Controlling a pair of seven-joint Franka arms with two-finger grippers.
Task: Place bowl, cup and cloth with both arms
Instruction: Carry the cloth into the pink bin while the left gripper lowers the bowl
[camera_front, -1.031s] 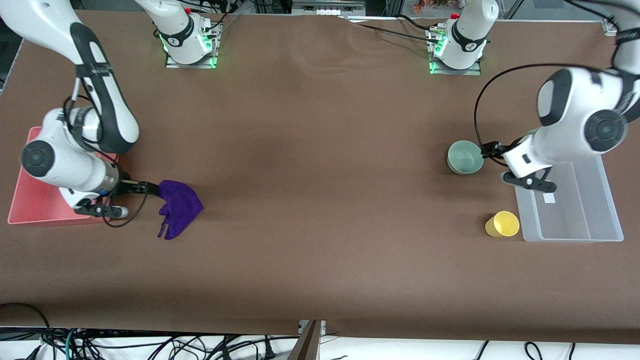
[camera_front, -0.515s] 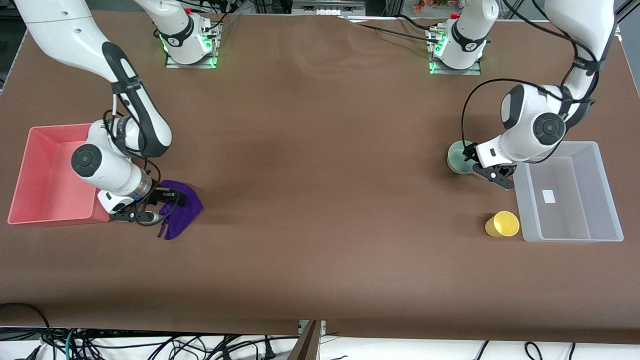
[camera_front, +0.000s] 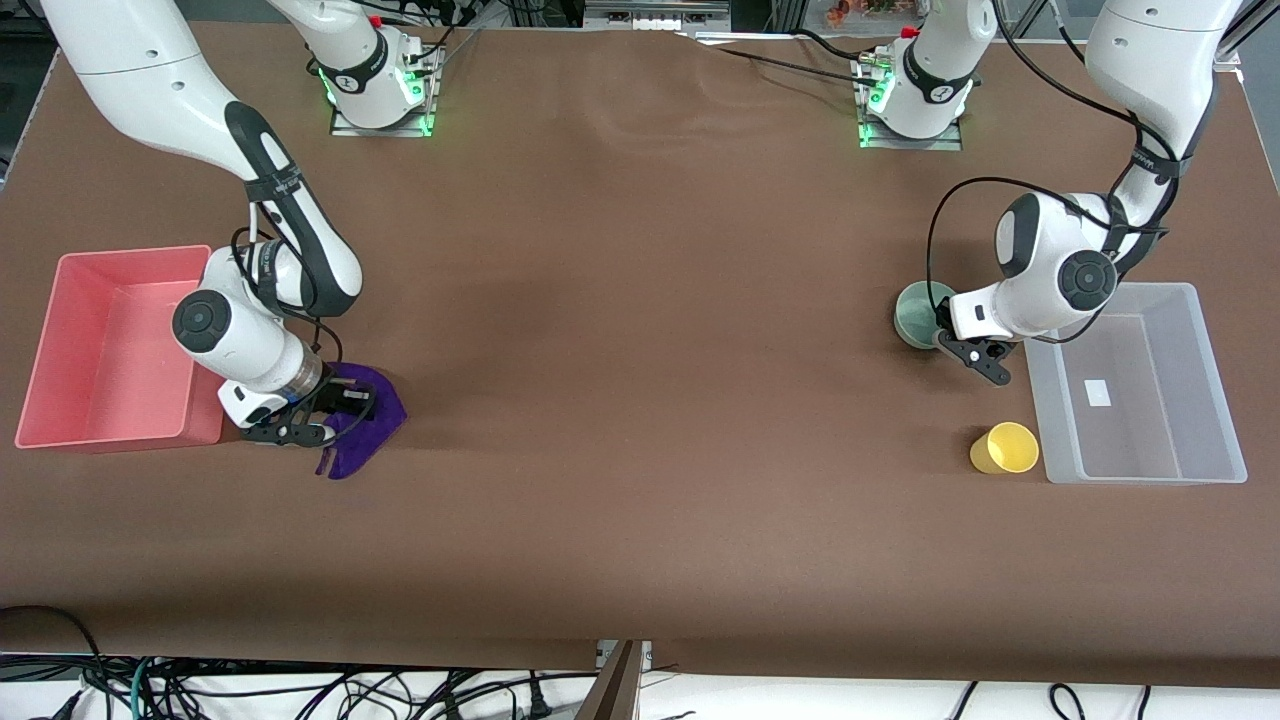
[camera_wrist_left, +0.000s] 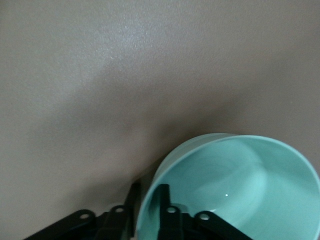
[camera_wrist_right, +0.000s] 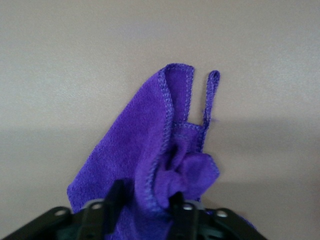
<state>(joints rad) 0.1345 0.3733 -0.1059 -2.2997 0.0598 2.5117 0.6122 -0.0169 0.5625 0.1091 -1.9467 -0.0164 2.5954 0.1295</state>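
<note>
Bowl (camera_front: 915, 315) rim is half hidden by the left pincer (camera_wrist_left: 148, 210), which pinches its wall. Near the pink bin (camera_front: 60, 350), the right pincer (camera_wrist_right: 145, 205) pinches bunched cloth (camera_wrist_right: 165, 160), cut off below.

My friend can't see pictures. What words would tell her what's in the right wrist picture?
A purple cloth lies bunched on a brown table, and the right tool pinches a fold of it between its two black fingers. A thin strip of the cloth's edge sticks out flat on the table, away from the tool.
</note>
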